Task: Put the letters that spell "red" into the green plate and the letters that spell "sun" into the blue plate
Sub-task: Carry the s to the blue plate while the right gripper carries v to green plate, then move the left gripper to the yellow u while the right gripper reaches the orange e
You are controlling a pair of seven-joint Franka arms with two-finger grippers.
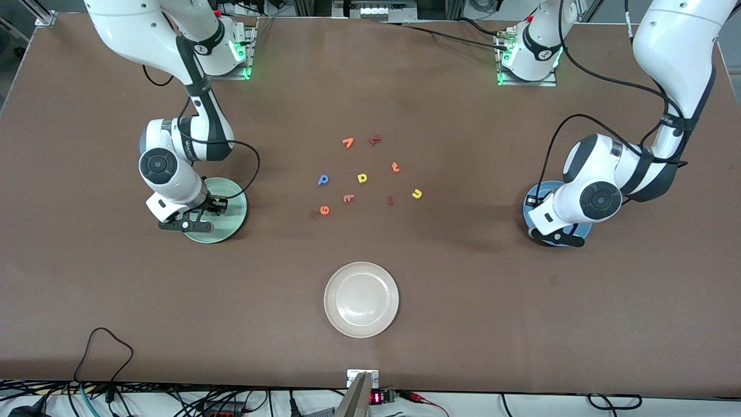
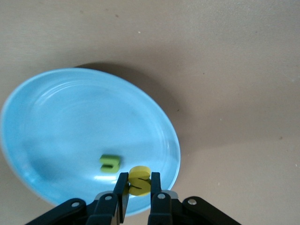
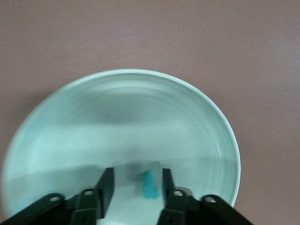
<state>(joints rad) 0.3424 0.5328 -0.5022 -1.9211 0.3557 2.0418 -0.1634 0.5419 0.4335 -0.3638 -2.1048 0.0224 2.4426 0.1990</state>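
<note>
Gripping the yellow "s" [image 2: 139, 180] upright, left jaws clench; right jaws released.

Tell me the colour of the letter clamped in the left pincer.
Yellow: the "s", held over the blue plate; clearest in the left wrist view.

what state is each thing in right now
left gripper: shut on the yellow s, over the blue plate
green n: lying in the blue plate
right gripper: open over the green plate
teal r: between its fingers
white plate: empty
</note>
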